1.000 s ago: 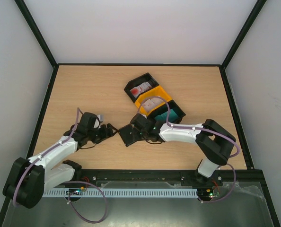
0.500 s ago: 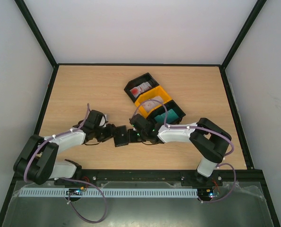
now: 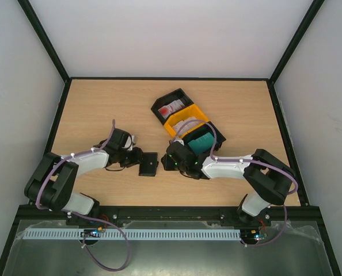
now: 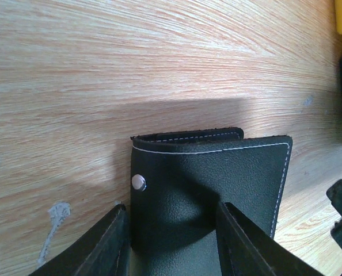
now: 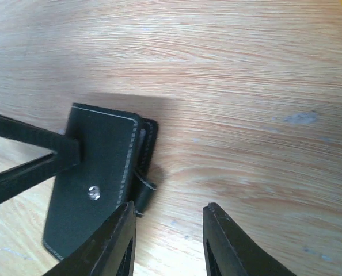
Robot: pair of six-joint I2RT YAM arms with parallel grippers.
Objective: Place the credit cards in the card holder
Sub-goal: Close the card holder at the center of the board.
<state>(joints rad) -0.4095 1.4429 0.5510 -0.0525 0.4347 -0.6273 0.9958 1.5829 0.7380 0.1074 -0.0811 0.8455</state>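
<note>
- Black leather fills the gap at the left gripper (image 4: 171, 230). Its fingers (image 4: 102, 247) are closed on the near end of the card holder (image 4: 211, 172), one at the snap-side edge and the other across the face.
- The holder is folded shut with its silver snap stud showing. Its strap curls loose off the far edge, and it throws a shadow on the wood beyond it.
- The right gripper (image 5: 168, 241) is just beside that strap edge without touching it. Its fingers are spread, with only bare wood between them.
- From above, the holder sits low over the table (image 3: 102, 115), directly between the two grippers.
- Three trays run in a diagonal row beyond the right gripper.
  - The near black tray (image 3: 220, 137) holds a teal card (image 3: 201, 141).
  - The yellow tray (image 3: 172, 123) holds a pale card (image 3: 186, 123).
  - The far black tray (image 3: 159, 105) holds a red-blotched card (image 3: 171, 107).
- The right wrist stands between the holder and the trays, and its purple cable (image 3: 213, 131) arcs over the near two.
</note>
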